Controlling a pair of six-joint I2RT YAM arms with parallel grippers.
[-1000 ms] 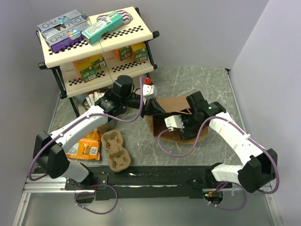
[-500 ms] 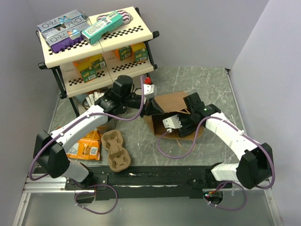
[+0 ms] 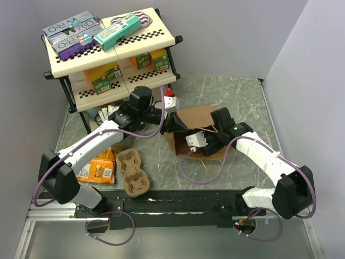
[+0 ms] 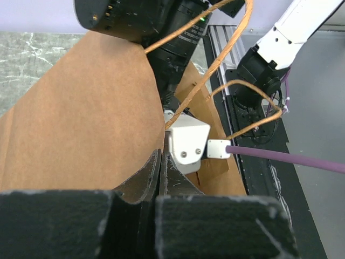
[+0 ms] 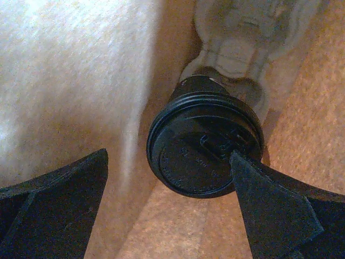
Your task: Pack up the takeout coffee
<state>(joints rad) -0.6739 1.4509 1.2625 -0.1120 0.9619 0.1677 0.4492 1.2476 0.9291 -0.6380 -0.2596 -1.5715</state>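
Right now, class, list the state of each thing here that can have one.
paper bag: mouth held open
left hand: shut on the paper bag's edge
right hand: open, inside the bag
takeout coffee: lidded, inside the bag, not gripped
cup carrier: empty

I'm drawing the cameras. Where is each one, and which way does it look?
Top external: above, behind the arms, looking down at the table; both arms show.
Left wrist: on the left arm, facing the paper bag its shut left gripper pinches.
Right wrist: inside the bag, facing the takeout coffee; open right gripper shows.
Shared: top and left wrist both show the bag.
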